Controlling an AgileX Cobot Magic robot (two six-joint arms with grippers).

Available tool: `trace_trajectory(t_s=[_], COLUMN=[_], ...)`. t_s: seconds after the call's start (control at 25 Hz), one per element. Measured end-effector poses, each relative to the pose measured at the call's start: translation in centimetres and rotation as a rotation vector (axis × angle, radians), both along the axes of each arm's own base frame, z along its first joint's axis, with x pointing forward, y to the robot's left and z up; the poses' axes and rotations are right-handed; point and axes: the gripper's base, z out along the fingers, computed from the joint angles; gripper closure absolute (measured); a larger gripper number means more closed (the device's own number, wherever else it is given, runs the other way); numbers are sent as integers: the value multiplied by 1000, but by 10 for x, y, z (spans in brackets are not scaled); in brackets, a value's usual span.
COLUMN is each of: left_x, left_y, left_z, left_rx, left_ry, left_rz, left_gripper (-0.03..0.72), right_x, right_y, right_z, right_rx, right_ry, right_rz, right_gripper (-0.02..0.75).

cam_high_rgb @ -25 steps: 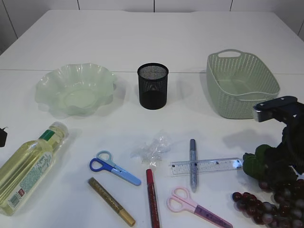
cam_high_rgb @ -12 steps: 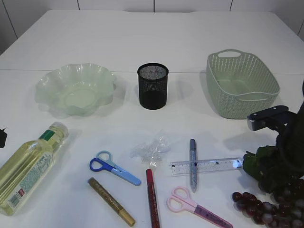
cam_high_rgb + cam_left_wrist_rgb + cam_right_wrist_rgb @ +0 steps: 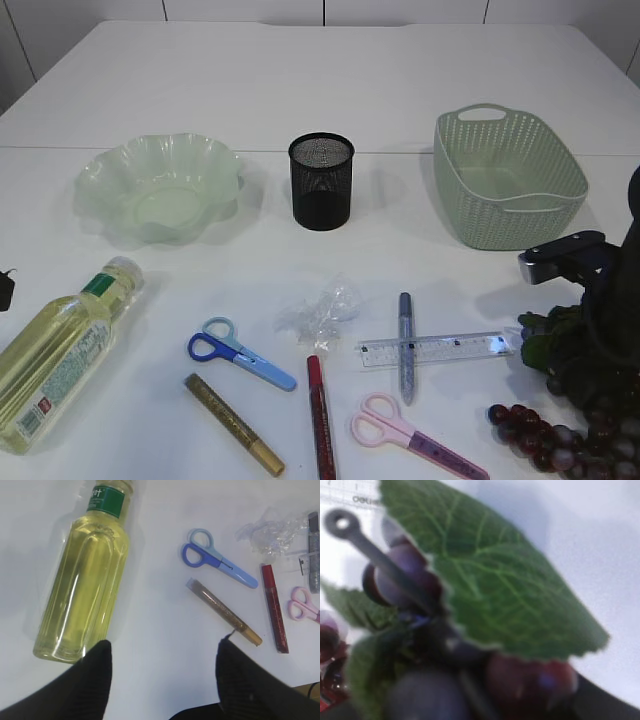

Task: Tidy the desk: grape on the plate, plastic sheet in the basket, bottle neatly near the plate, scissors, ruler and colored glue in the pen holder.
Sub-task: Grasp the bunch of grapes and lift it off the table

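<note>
I had the right pincer (image 3: 600, 340) down on the grape (image 3: 560, 420) at the tabletop's (image 3: 300, 80) near right corner; leaves filled its camera, so I couldn't tell its opening. The left pincer (image 3: 162, 672) hung spread and empty just beside the bottle's (image 3: 82, 585) base.

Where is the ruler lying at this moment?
In the exterior view the ruler lies flat on the table right of centre, with the grey glitter pen crossing it, between the crumpled plastic sheet and the grape bunch.
</note>
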Motion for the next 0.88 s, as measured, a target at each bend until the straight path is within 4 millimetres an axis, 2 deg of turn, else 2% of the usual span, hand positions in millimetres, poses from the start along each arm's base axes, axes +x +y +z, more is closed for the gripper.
trace_trajectory(t_s=[0.12,0.2,0.48,0.68,0.88], left_x=[0,0,0,0,0], left_y=[0,0,0,0,0], left_z=[0,0,0,0,0], left_rx=[0,0,1,3,4], left_ry=[0,0,-1,-2,-3], left_rz=[0,0,-2,-5,-8], left_gripper=[211,211,221,227,257], right_x=[0,0,-3,-7,-17], right_y=[0,0,1,1,0], right_z=[0,0,6,29,65], right_rx=[0,0,8,24,37], right_ry=[-2,-2,8,-47,-141], right_rz=[0,0,-28,-45,-46], right_gripper=[417,458,486,510,533])
